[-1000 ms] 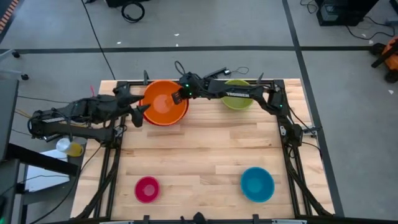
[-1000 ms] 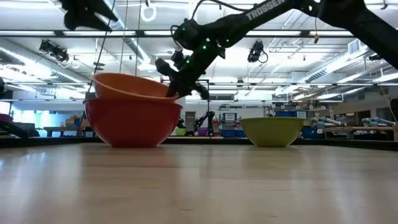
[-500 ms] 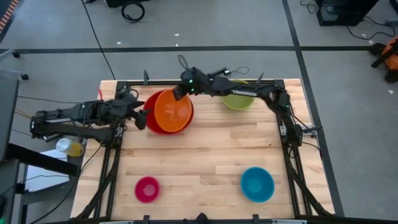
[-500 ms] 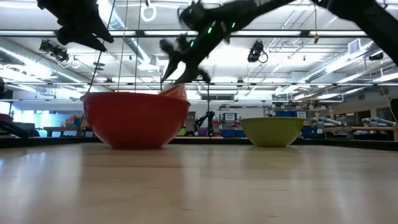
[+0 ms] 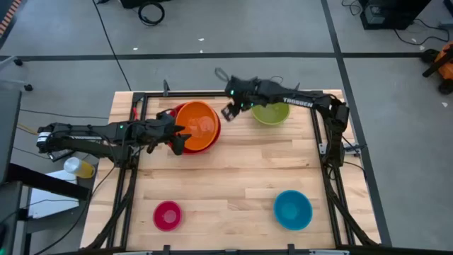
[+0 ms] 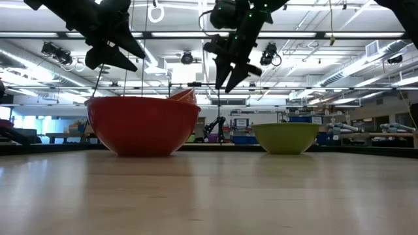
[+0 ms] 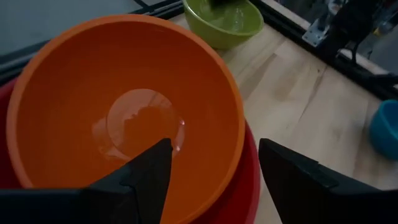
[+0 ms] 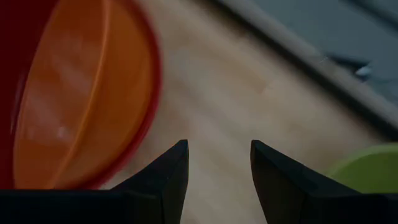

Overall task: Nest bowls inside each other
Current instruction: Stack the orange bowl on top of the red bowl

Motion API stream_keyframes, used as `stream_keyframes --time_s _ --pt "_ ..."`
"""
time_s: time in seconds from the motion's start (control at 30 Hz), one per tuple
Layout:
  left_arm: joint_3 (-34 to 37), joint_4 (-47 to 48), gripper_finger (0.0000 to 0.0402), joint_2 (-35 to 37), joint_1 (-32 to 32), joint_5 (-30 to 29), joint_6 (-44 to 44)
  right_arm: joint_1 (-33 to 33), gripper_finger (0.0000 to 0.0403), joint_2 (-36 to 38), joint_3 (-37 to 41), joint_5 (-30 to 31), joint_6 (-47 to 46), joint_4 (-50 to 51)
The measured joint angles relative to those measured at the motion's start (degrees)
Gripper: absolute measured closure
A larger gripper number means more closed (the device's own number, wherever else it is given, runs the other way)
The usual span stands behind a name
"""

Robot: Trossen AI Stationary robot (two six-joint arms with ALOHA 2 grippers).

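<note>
The orange bowl (image 5: pixel 199 125) lies inside the red bowl (image 5: pixel 169 117) at the far side of the table, left of the middle. It is tilted, and its rim (image 6: pixel 185 96) peeks above the red rim (image 6: pixel 142 99) on one side. My left gripper (image 5: pixel 180 134) hangs open above the bowls' left near rim, touching nothing; in its wrist view (image 7: pixel 214 180) the orange bowl (image 7: pixel 124 106) fills the left part of the picture. My right gripper (image 5: pixel 228 112) is open and empty, raised (image 6: pixel 228 77) between the nested bowls and the green bowl (image 5: pixel 271 112). The blue bowl (image 5: pixel 292 210) and the pink bowl (image 5: pixel 168 214) stand near the front edge.
The black frame rails (image 5: pixel 141 95) run along the table's far and side edges, close behind the red and green bowls. Bare wood lies in the table's middle (image 5: pixel 233 166), between the far bowls and the two near ones.
My right gripper has opened and let go of the orange bowl's rim, then risen and gone toward the green bowl. The orange bowl has dropped from its perch on the red bowl's rim down into it. My left gripper has come down and toward the nested bowls.
</note>
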State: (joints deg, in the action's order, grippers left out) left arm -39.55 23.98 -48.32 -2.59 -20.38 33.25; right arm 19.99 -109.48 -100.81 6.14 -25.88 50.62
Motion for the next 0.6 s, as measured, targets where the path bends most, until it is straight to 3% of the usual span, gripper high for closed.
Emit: stream_keyframes --time_s 0.37,0.6 --pt "-0.3 0.4 0.0159 1.8 1.3 0.6 2.7 -6.6 0.0228 -0.9 10.2 -0.6 -3.9 -27.5" --pt "-0.3 2.6 0.0159 2.7 1.1 0.5 2.1 -5.4 0.0229 -4.3 11.3 -1.8 -4.7 -27.6"
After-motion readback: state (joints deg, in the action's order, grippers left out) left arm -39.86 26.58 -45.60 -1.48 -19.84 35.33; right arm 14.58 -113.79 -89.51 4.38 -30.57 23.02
